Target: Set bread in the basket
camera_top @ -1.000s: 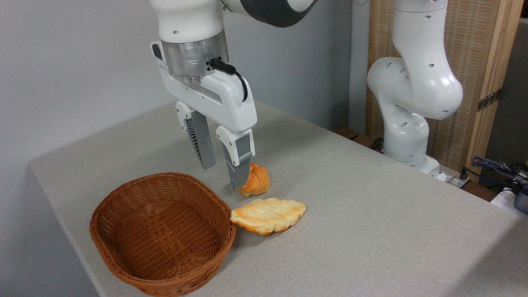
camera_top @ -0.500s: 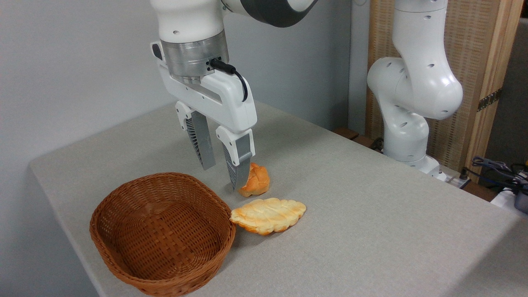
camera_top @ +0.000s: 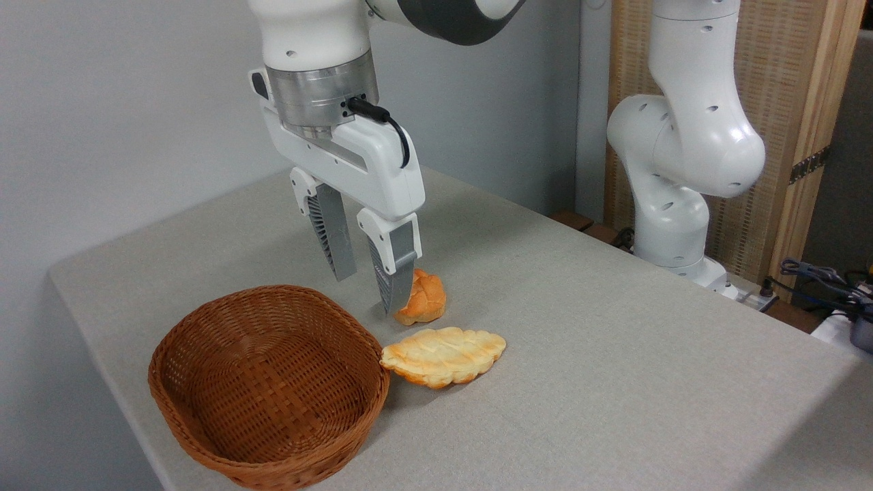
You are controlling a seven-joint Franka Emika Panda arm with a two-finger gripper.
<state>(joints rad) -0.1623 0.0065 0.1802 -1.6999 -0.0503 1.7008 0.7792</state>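
Observation:
The bread [camera_top: 445, 354], a long flat pale-golden loaf with scalloped edges, lies on the grey table, its left tip touching the rim of the basket [camera_top: 270, 382]. That oval brown wicker basket stands empty at the front left. My gripper [camera_top: 366, 293] hangs open above the table, just behind the basket's far rim and up-left of the bread. Nothing is between its grey ribbed fingers [camera_top: 332, 235]. The right finger covers part of the small bun behind it.
A small round orange-brown bun [camera_top: 424, 298] sits just behind the bread. The robot's white base [camera_top: 672, 157] rises at the table's back right. Cables [camera_top: 822, 279] lie off the far right edge. The table's left edge runs close to the basket.

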